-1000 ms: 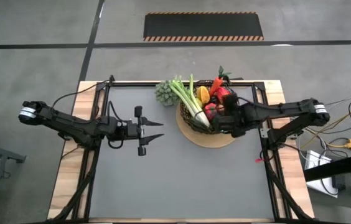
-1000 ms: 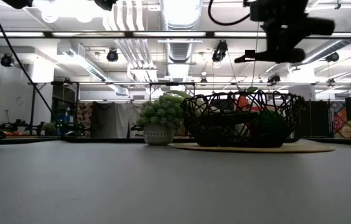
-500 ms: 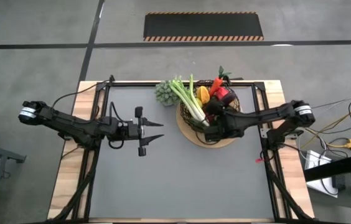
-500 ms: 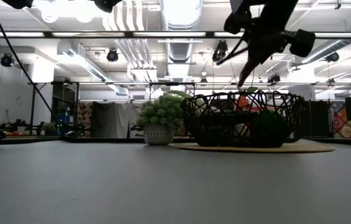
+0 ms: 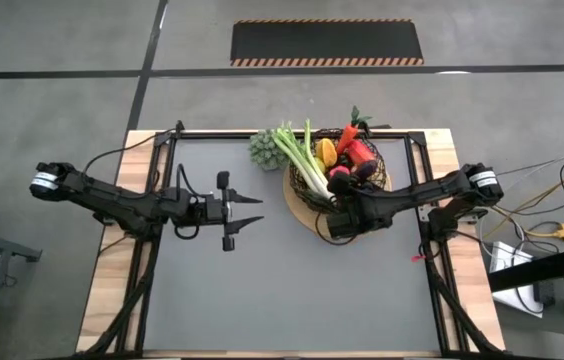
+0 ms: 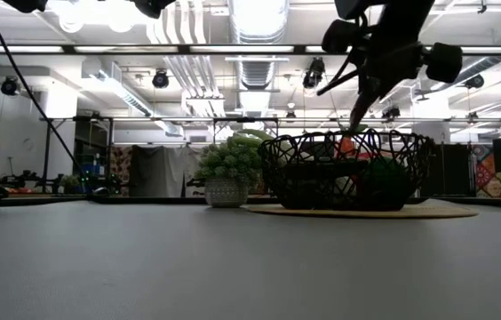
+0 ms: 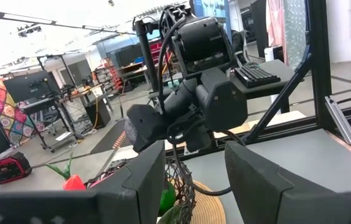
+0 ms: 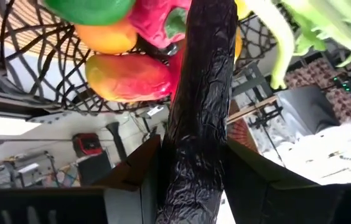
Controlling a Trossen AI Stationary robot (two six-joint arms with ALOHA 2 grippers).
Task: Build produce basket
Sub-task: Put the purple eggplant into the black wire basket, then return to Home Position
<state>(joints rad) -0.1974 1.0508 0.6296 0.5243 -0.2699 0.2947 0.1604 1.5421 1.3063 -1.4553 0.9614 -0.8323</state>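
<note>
The dark wire mesh basket (image 5: pixel 297 196) (image 6: pixel 348 169) stands on a round tan mat near the table's far edge. It holds the leek stalk (image 5: pixel 302 160), a carrot (image 5: pixel 348 136), and red, yellow and orange pieces. My right gripper (image 5: pixel 342 200) (image 8: pixel 194 163) hangs over the basket's near rim, tipped partway down, and is shut on a long dark purple piece (image 8: pixel 200 93). My left gripper (image 5: pixel 252 210) (image 7: pixel 194 180) waits open, above the table left of the basket. My right gripper pinches the dark purple piece between its two fingers (image 8: pixel 135 180), which lie along the piece's near part (image 8: pixel 191 146). Its arm comes in from the table's right side. The piece's far end (image 8: pixel 216 18) reaches among the red and orange pieces; whether it rests on them I cannot tell.
A small potted green plant (image 5: pixel 262 148) (image 6: pixel 226 169) stands just left of the basket by the far edge. The tan mat (image 5: pixel 357 228) shows under the basket. Grey table surface spreads toward the near edge and the left.
My right gripper has hardly shifted over the basket. It has turned to point at a slant down into the basket, keeping the dark purple piece. My left arm has kept still.
</note>
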